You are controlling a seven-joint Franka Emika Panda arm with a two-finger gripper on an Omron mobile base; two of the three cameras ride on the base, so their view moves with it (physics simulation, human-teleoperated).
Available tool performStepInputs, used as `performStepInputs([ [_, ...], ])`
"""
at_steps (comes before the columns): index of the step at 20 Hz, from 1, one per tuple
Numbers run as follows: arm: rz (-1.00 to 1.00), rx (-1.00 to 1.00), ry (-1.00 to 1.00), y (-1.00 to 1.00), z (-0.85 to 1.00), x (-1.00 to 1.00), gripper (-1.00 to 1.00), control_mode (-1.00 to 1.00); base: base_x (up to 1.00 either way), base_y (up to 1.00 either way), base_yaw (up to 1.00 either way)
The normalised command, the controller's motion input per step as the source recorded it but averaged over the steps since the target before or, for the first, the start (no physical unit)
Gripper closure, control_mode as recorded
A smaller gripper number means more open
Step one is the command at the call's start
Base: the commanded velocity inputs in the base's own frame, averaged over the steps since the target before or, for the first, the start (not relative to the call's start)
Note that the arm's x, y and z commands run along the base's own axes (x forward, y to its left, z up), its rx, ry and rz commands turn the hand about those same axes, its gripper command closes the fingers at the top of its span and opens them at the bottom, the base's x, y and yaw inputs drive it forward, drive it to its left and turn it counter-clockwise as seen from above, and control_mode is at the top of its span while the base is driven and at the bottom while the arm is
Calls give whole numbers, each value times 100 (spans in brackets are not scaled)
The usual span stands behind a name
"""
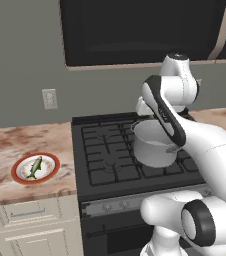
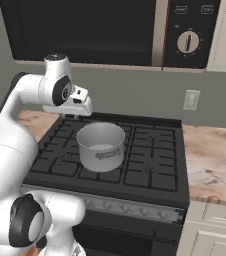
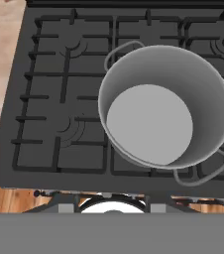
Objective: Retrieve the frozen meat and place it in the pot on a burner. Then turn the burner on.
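Observation:
The frozen meat [image 1: 35,167], a small green-yellow fish, lies on a red-rimmed white plate [image 1: 20,176] on the counter left of the stove. The steel pot [image 1: 153,146] [image 2: 101,146] [image 3: 164,110] stands empty on the grate over a middle burner [image 2: 97,172] of the black stove [image 1: 102,152]. My gripper [image 2: 75,113] hangs above the back of the stove, just behind and left of the pot, nowhere near the fish. The hand view looks straight down into the pot. The white hand hides the fingers, and nothing is seen between them.
A row of knobs [image 2: 127,209] [image 1: 116,204] runs along the stove's front. A dark microwave [image 2: 85,30] hangs above the stove. Marbled counter [image 2: 210,165] lies on both sides. My own arm [image 1: 205,145] covers the stove's right side in the left base view.

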Motion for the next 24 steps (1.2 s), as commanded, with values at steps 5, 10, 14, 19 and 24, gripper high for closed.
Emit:
performStepInputs([
  [5,-2,1,0,21,-7,0,-100,-100,0,0,0],
  [10,-7,0,0,72,-10,0,-100,-100,0,0,0],
  [14,-17,0,4,89,-15,0,-100,-100,0,0,0],
  [19,-15,-1,15,100,-30,4,-100,-100,0,0,0],
  [24,-9,-1,21,87,-41,10,-100,-100,0,0,0],
])
